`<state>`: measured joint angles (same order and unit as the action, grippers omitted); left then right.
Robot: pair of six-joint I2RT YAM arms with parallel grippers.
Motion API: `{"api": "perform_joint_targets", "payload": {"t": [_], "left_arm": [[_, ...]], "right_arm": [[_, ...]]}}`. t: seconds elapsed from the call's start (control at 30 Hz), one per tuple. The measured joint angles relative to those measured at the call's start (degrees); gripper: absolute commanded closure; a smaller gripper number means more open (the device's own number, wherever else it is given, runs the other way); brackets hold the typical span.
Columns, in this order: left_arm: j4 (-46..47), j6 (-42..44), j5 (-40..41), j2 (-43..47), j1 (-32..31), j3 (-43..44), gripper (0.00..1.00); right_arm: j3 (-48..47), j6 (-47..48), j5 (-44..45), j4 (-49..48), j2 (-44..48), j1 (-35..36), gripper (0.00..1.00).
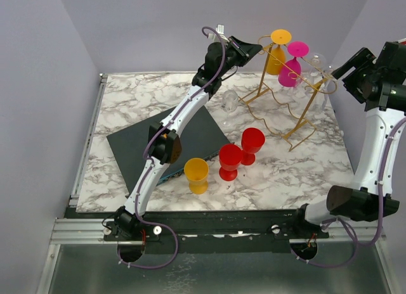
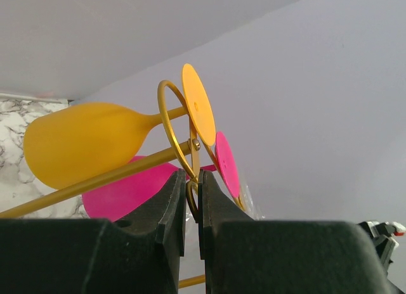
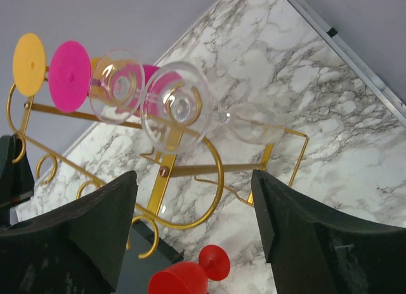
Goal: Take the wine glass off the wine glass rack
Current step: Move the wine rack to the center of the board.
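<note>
The gold wire wine glass rack (image 1: 288, 101) stands at the back right of the marble table. Upside down from its rails hang an orange wine glass (image 1: 277, 53), a pink one (image 1: 292, 69) and two clear ones (image 3: 177, 107). My left gripper (image 1: 257, 49) is at the rack's left end, shut on a curled gold scroll (image 2: 190, 194), with the orange glass (image 2: 89, 142) and the pink glass (image 2: 127, 192) just beyond. My right gripper (image 3: 193, 180) is open near the rack's right end (image 3: 219, 170), facing the feet of the clear glasses and holding nothing.
Two red glasses (image 1: 229, 161) and an orange glass (image 1: 196, 175) stand on the table in front of the rack. A clear glass (image 1: 229, 102) sits by the left arm. A dark mat (image 1: 136, 148) lies at the left. Grey walls close in behind and on both sides.
</note>
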<state>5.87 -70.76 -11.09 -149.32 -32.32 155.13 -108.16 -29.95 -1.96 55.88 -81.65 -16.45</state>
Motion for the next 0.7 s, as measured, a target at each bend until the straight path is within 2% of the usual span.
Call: {"api": "perform_joint_targets", "payload": {"t": [0.23, 0.33, 0.43, 0.7], "left_arm": [[0.8, 0.6, -0.5, 0.2, 0.2, -0.4, 0.64], [1.6, 1.0, -0.4, 0.2, 0.9, -0.5, 0.58], [1.8, 1.4, -0.4, 0.4, 2.0, -0.9, 0.55], [1.8, 1.7, -0.5, 1.8, 3.4, -1.2, 0.54]], "right_arm": [[-3.2, -1.4, -4.6, -1.8, -5.5, -5.8, 0.23], [-3.3, -2.8, -7.8, -3.0, -6.9, -7.6, 0.23], [-3.3, -3.7, -10.4, -4.0, -7.3, -8.8, 0.23], [-1.9, -5.5, -17.0, -7.4, -7.3, -13.1, 0.32]]}}
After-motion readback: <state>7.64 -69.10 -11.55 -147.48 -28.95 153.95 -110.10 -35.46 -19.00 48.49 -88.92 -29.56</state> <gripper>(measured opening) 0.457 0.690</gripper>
